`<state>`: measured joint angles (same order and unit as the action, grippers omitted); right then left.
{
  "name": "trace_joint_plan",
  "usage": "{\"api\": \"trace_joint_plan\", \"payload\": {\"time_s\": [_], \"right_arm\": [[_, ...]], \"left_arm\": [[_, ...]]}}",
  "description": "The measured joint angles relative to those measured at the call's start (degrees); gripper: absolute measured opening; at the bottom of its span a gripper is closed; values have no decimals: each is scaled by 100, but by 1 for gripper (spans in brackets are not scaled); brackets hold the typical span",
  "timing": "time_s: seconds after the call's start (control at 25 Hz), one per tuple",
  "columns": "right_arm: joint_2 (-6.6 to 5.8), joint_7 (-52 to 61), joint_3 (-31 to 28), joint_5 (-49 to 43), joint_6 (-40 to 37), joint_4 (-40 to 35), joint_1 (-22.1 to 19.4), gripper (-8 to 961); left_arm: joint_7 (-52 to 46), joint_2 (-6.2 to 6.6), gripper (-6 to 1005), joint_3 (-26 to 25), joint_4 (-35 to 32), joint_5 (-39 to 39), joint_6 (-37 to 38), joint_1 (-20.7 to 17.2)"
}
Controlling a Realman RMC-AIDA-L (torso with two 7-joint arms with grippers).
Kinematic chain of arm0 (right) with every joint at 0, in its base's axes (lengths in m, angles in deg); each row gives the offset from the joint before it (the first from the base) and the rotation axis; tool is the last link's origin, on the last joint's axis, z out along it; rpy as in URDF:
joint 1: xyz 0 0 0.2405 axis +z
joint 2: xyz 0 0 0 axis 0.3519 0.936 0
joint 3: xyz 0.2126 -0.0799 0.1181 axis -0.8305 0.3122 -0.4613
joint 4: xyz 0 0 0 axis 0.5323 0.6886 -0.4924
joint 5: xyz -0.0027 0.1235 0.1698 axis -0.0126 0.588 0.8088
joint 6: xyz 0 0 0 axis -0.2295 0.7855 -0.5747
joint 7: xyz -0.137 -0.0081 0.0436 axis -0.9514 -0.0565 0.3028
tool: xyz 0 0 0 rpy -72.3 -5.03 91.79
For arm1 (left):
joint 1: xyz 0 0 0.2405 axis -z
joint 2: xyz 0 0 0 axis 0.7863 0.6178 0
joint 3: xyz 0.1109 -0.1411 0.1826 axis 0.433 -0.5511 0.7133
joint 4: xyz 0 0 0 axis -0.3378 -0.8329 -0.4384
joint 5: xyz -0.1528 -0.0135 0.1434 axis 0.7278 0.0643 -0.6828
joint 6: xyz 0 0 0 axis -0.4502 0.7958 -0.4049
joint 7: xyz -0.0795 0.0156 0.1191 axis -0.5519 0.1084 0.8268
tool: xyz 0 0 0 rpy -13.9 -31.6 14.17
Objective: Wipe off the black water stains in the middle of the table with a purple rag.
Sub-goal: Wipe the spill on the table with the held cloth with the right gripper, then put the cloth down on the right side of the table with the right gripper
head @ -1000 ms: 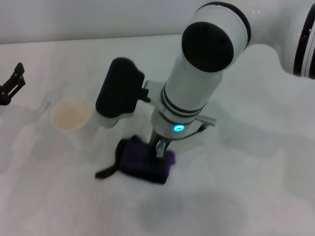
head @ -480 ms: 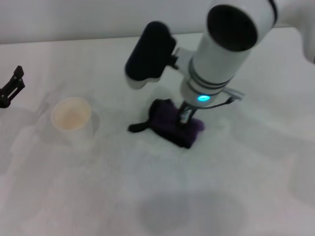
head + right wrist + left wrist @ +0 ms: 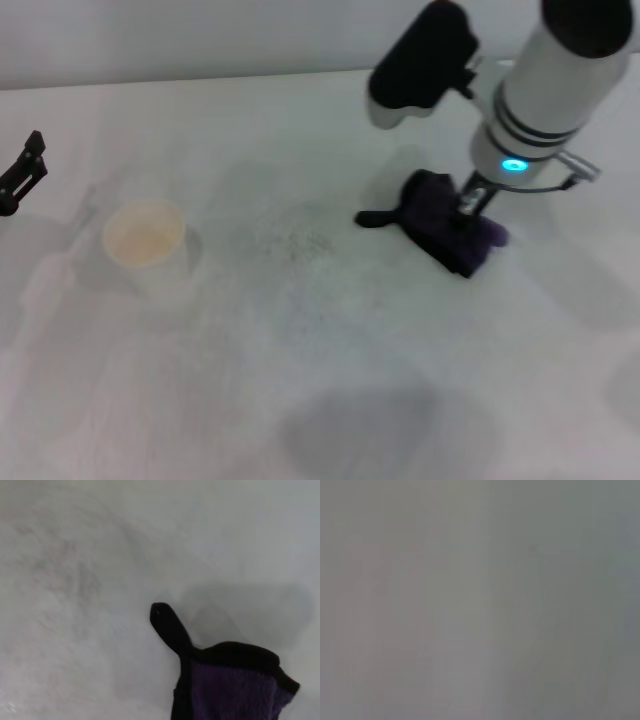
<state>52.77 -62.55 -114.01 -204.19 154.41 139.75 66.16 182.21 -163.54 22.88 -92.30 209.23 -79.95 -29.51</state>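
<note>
Your right hand (image 3: 470, 200) far right over desk (image 3: 330, 380), fingers clamped on purple rag (image 3: 450, 232), carrying it just above surface. Rag's thin dark strip points left. Black stain not visible; only faint grey speckled smudge (image 3: 290, 240) left of rag, mid-desk. Paper cup (image 3: 146, 240) upright, well left. Your left hand (image 3: 22, 178) parked at far left edge; cannot tell whether fingers apart or together. Left wrist view probably blank desk.

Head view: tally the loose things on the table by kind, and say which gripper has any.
Paper cup: 1
Purple rag: 1, gripped by the right gripper
Left gripper at the table's left edge holds nothing.
Total: 2
</note>
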Motion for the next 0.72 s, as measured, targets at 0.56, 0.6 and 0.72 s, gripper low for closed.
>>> {"api": "trace_joint_plan", "payload": {"time_s": [0.56, 0.6, 0.72], "right_arm": [[-21, -237, -770, -519, 265, 101, -644, 256], [-22, -252, -779, -519, 241, 100, -655, 257], [-22, -273, -789, -521, 161, 96, -687, 260]], "left_arm": [[138, 13, 884, 2, -32, 9, 221, 203], [148, 13, 884, 2, -33, 9, 245, 218], [149, 13, 884, 1, -32, 9, 313, 229]]}}
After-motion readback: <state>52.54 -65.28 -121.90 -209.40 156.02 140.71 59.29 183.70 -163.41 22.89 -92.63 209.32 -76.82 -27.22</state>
